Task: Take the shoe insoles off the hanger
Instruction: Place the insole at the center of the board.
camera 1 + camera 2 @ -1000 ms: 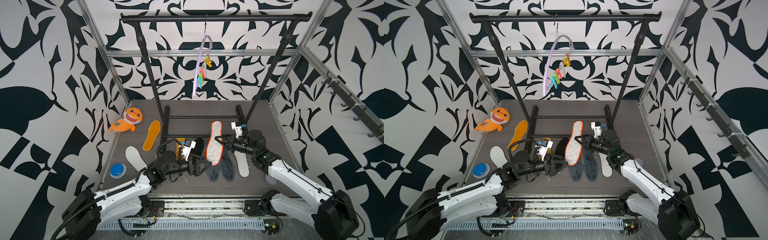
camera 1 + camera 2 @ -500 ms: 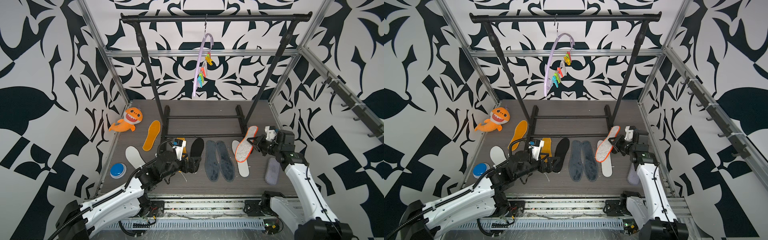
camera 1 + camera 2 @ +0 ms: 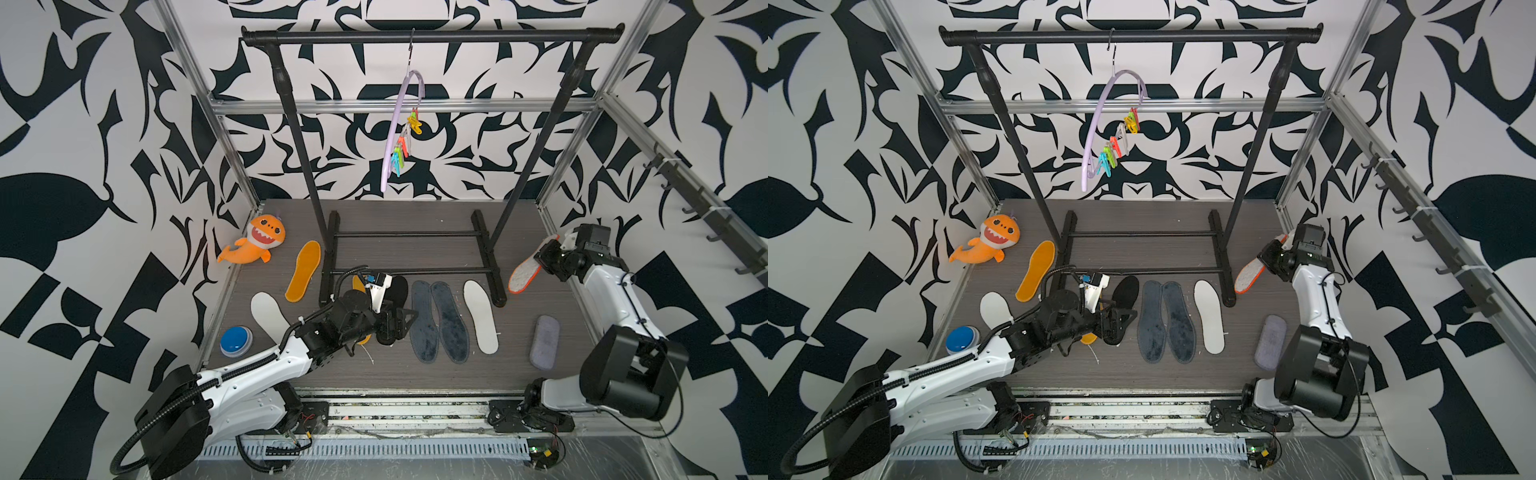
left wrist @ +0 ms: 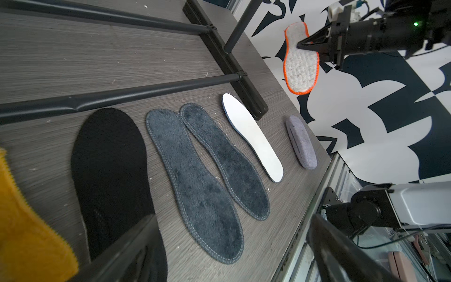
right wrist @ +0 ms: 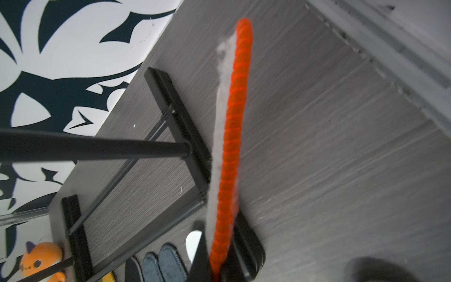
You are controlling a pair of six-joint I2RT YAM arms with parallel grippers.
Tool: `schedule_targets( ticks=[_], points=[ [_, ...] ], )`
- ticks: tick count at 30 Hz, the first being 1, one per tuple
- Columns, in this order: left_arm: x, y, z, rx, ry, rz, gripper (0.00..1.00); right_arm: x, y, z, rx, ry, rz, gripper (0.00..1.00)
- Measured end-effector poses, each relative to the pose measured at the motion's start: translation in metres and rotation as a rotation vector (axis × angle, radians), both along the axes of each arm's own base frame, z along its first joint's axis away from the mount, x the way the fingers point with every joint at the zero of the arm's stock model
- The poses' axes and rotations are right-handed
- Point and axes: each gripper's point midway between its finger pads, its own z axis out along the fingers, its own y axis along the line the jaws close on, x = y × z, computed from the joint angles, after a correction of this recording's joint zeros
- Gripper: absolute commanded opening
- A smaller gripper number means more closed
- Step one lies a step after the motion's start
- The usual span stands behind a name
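The lilac hanger (image 3: 399, 129) hangs from the rail by its hook, turned almost edge-on, and its coloured pegs hold nothing. My right gripper (image 3: 540, 257) is shut on the heel of the grey insole with the orange rim (image 3: 524, 272), which hangs tilted above the right side of the floor, edge-on (image 5: 231, 122) in the right wrist view. On the floor lie two orange insoles (image 3: 303, 270), two white ones (image 3: 268, 313) (image 3: 480, 316), a black one (image 3: 397, 289) and two dark grey-blue ones (image 3: 436, 320). My left gripper (image 3: 401, 324) stands open and empty just over the black insole (image 4: 109, 166).
The black clothes rail (image 3: 432, 35) stands mid-floor, its right foot (image 3: 488, 257) just left of the held insole. An orange plush shark (image 3: 257, 243) and a blue button (image 3: 235, 340) sit at the left. A lilac-grey pad (image 3: 544, 343) lies at the front right.
My right arm has swung the grey orange-rimmed insole from above the middle of the floor out to the right side. The left gripper has stayed open near the black insole.
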Motion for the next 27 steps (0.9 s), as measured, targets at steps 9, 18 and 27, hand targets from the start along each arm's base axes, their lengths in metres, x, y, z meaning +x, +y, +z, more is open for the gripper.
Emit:
schedule_targets(
  ticks=[9, 18, 27],
  points=[
    [-0.004, -0.009, 0.003, -0.025, -0.006, -0.055, 0.99, 0.033, -0.024, -0.056, -0.097, 0.147, 0.096, 0.00],
    [-0.002, -0.008, 0.008, -0.044, -0.017, -0.052, 0.99, 0.036, -0.022, -0.134, -0.058, 0.332, 0.218, 0.05],
    [0.000, 0.001, 0.014, -0.047, -0.035, -0.020, 0.99, 0.034, -0.039, -0.144, -0.124, 0.404, 0.184, 0.45]
  ],
)
